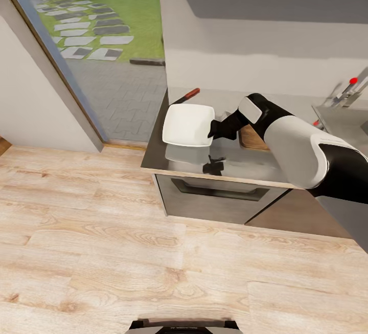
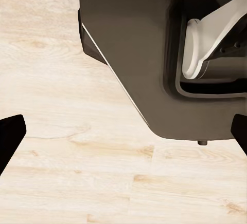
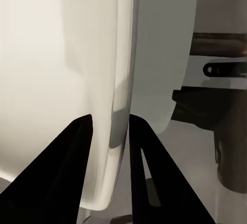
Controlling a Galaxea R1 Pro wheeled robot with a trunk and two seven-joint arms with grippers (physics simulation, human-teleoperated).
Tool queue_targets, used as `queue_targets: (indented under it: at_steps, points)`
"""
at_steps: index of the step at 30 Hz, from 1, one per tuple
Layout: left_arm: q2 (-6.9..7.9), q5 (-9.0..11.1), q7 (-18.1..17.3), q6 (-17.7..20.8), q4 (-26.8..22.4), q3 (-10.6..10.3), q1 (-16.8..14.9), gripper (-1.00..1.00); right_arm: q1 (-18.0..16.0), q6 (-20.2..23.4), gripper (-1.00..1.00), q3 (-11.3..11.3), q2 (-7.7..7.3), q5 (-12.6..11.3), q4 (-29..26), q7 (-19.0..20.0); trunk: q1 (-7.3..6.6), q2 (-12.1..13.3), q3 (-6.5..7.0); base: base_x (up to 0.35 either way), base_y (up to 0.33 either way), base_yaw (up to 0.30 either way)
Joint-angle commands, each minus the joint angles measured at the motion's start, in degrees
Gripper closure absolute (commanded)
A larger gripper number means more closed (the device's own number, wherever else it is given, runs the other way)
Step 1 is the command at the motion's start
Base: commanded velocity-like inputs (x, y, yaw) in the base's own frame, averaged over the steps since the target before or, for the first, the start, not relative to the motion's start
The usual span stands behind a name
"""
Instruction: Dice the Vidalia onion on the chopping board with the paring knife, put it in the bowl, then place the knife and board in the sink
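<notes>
The white square bowl (image 1: 187, 124) hangs tilted a little above the steel countertop (image 1: 235, 163), its reflection showing below it. My right gripper (image 1: 213, 132) is shut on the bowl's right rim. In the right wrist view the two dark fingers (image 3: 72, 157) pinch the bowl's thin wall (image 3: 51, 70). Behind the bowl, at the counter's back edge, lies the paring knife (image 1: 186, 95) with its red handle. The wooden chopping board (image 1: 250, 139) peeks out from behind my right forearm. My left gripper (image 2: 123, 136) is open, pointing down at the wooden floor beside the robot's base (image 2: 154, 54).
The sink (image 1: 340, 119) and its faucet (image 1: 350, 90) with a red knob are at the counter's right end. An oven front (image 1: 220, 198) sits under the counter. A glass door (image 1: 76, 43) to the left looks onto a garden. Wooden floor (image 1: 102, 252) lies before the counter.
</notes>
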Motion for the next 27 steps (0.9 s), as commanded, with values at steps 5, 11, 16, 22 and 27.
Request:
queue_targets:
  at_steps: [5, 11, 16, 22, 27]
  points:
    - [0.02, 0.5, 0.2, -0.1, -0.1, -0.5, 0.0, -1.00, 0.0, 0.2, 1.00, -0.4, -0.08, -0.1, -0.1, 0.1, 0.03, -0.1, -0.07, 0.000, 0.000, 0.000]
    - [0.02, 0.5, 0.2, -0.1, -0.1, -0.5, 0.0, -1.00, 0.0, 0.2, 1.00, -0.4, -0.04, -0.1, -0.1, 0.1, 0.03, -0.1, -0.07, 0.000, 0.000, 0.000]
    - [0.02, 0.5, 0.2, -0.1, -0.1, -0.5, 0.0, -1.00, 0.0, 0.2, 1.00, -0.4, -0.01, -0.1, -0.1, 0.1, 0.03, -0.1, -0.07, 0.000, 0.000, 0.000]
    - [0.02, 0.5, 0.2, -0.1, 0.0, -0.5, 0.0, -1.00, 0.0, 0.2, 1.00, -0.4, -0.04, -0.1, -0.1, 0.1, 0.03, -0.1, -0.07, 0.000, 0.000, 0.000]
    - [0.01, 0.5, 0.2, -0.1, 0.0, -0.5, 0.0, -1.00, 0.0, 0.2, 1.00, -0.4, -0.07, -0.1, -0.1, 0.1, 0.03, -0.1, -0.07, 0.000, 0.000, 0.000]
